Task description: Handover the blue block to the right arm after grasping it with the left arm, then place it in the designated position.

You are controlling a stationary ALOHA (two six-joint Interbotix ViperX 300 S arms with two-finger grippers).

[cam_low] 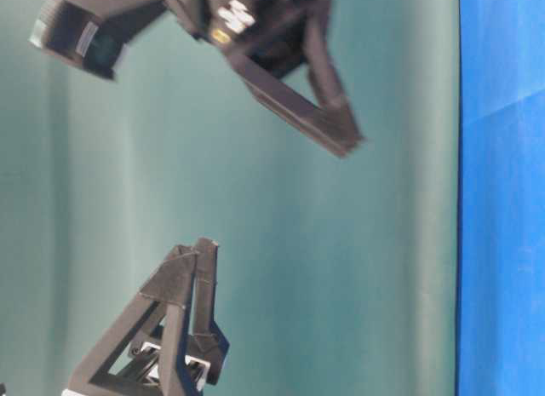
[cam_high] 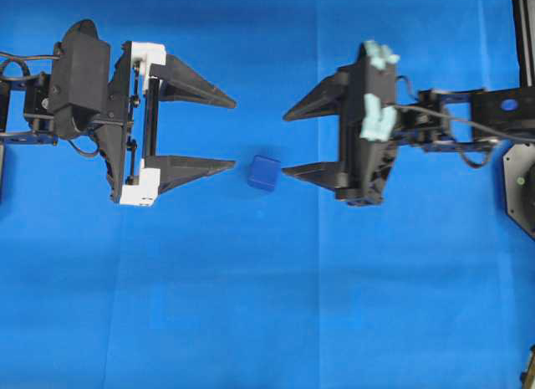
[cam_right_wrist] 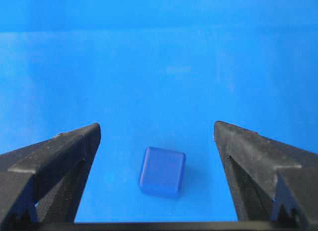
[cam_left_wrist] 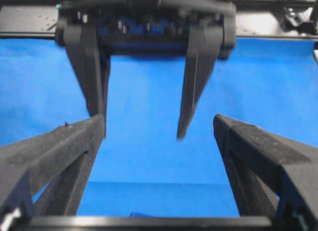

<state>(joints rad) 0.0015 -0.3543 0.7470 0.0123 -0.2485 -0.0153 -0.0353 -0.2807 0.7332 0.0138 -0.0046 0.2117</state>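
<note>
The blue block (cam_high: pixel 263 172) lies free on the blue cloth, between the two arms. My left gripper (cam_high: pixel 236 133), with white brackets, stands open to the block's left; the tip of one finger comes close to the block. My right gripper (cam_high: pixel 283 145), with pale blue-green brackets, is open on the other side and faces the left one. From the right wrist the blue block (cam_right_wrist: pixel 162 172) rests on the cloth between the wide-apart fingers of the right gripper (cam_right_wrist: pixel 157 125), touching neither. From the left wrist only a sliver of the block (cam_left_wrist: pixel 149 214) shows under the open left gripper (cam_left_wrist: pixel 159 120). The side view shows both grippers raised off the cloth.
Blue cloth (cam_high: pixel 251 305) covers the table. A black arm base (cam_high: pixel 522 188) stands at the right edge. In the left wrist view a black and white rail (cam_left_wrist: pixel 268 22) runs behind the right arm.
</note>
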